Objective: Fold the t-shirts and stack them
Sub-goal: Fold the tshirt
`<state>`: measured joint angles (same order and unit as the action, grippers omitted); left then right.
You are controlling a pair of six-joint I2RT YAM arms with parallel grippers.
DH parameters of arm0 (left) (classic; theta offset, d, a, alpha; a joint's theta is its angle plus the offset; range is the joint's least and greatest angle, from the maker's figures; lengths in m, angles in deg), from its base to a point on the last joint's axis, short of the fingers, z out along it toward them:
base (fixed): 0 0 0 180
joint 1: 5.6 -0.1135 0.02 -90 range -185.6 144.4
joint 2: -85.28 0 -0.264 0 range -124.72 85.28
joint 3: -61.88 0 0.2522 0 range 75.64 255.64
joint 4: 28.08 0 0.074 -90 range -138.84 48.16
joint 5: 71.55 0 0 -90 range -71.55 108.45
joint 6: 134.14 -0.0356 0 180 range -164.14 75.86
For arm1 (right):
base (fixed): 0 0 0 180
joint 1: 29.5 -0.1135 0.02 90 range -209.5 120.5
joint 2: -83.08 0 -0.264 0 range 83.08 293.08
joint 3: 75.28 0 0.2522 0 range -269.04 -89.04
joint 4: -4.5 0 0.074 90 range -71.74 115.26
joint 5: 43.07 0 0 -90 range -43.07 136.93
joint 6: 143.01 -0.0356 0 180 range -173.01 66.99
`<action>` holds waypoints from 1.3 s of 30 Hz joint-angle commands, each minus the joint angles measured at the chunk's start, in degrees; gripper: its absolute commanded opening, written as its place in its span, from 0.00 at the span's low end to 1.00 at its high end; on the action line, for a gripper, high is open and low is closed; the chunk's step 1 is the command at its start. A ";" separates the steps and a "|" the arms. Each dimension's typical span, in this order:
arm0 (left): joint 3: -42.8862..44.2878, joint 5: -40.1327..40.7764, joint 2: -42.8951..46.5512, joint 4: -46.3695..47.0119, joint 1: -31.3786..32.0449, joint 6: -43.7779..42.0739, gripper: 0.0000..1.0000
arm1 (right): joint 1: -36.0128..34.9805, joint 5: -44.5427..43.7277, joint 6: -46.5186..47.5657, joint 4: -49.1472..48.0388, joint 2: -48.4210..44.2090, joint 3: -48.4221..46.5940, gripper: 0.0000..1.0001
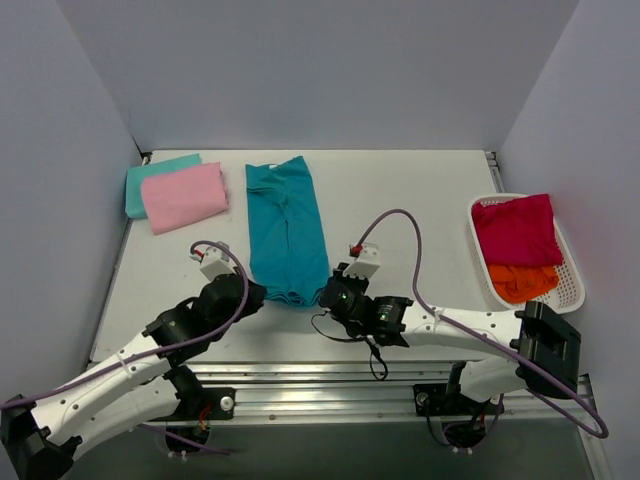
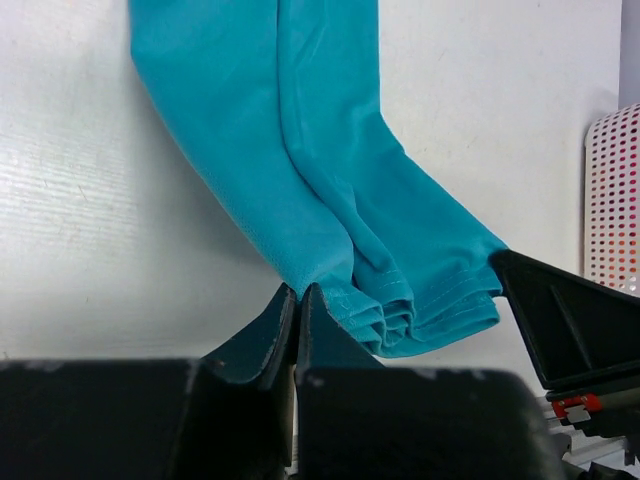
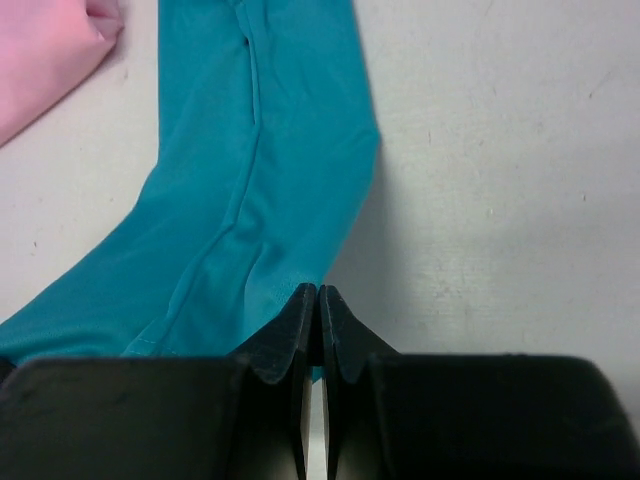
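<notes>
The deep teal t-shirt (image 1: 287, 225) is a long strip folded lengthwise, its far part on the table and its hem end, nearest the arms, held up off it. My left gripper (image 1: 262, 296) is shut on the near left corner of that hem; in the left wrist view the teal cloth (image 2: 340, 180) runs into the closed tips (image 2: 298, 290). My right gripper (image 1: 325, 294) is shut on the near right corner, and teal cloth (image 3: 250, 180) shows between its closed tips (image 3: 318, 290). A folded pink t-shirt (image 1: 185, 195) lies on a folded pale aqua one (image 1: 150, 172) at the back left.
A white lattice basket (image 1: 575, 270) at the right edge of the table holds a crimson shirt (image 1: 515, 230) over an orange one (image 1: 520, 282). The basket's wall (image 2: 612, 190) also shows in the left wrist view. Grey walls enclose the table on three sides.
</notes>
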<state>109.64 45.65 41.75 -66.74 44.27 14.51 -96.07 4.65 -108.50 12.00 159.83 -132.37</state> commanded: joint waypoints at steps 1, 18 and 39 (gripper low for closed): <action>4.84 0.66 -1.46 0.47 -2.49 -4.77 0.03 | 2.48 -4.83 4.15 0.64 0.76 -3.25 0.00; 5.72 -14.54 -19.56 21.74 -26.40 -11.45 0.02 | 17.96 2.37 10.92 -11.23 15.17 -13.35 0.00; 28.65 -32.17 -61.47 40.88 -41.06 -16.47 0.02 | 30.44 16.35 18.13 -17.38 47.49 -43.91 0.00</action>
<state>133.66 21.22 -12.39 -33.74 6.83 -0.24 -68.05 18.55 -92.54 -4.04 202.95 -170.58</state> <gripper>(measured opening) 0.049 0.007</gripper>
